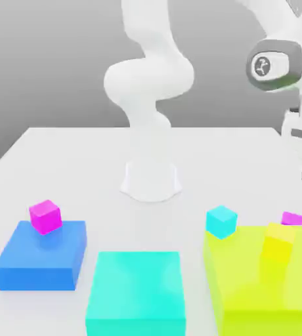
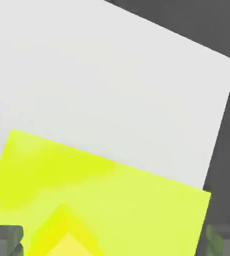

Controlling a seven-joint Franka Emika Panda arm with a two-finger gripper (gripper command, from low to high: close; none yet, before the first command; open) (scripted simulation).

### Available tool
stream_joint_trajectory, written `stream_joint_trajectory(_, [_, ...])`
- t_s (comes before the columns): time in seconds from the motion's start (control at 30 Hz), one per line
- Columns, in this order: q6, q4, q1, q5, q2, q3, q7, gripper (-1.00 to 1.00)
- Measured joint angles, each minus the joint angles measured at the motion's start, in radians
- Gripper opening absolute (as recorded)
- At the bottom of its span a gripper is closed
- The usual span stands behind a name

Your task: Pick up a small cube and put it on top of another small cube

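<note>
We see the gripper [image 2: 115, 242] with jaws wide apart, nothing between them, hanging above the big yellow block [image 1: 265, 279] at the exterior view's right. One small cube [image 1: 292, 218], magenta, sits on the table [image 1: 81, 157] just behind that block, with a clear gap between them. It lies off to the side of the jaws. The other magenta cube [image 1: 45, 216] rests on the blue block [image 1: 39, 256], well apart.
</note>
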Motion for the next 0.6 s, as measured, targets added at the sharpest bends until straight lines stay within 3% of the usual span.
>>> stream_joint_trajectory(0.27, [0.119, -0.074, 0.125, -0.026, 0.202, 0.066, -0.309, 0.00])
stream_joint_trajectory(0.43, [0.256, -0.046, 0.189, -0.123, 0.378, -0.013, -0.255, 0.00])
stream_joint_trajectory(0.47, [0.278, -0.041, 0.204, -0.134, 0.405, -0.031, -0.247, -1.00])
stream_joint_trajectory(0.6, [0.276, -0.041, 0.204, -0.134, 0.405, -0.031, -0.247, -1.00])
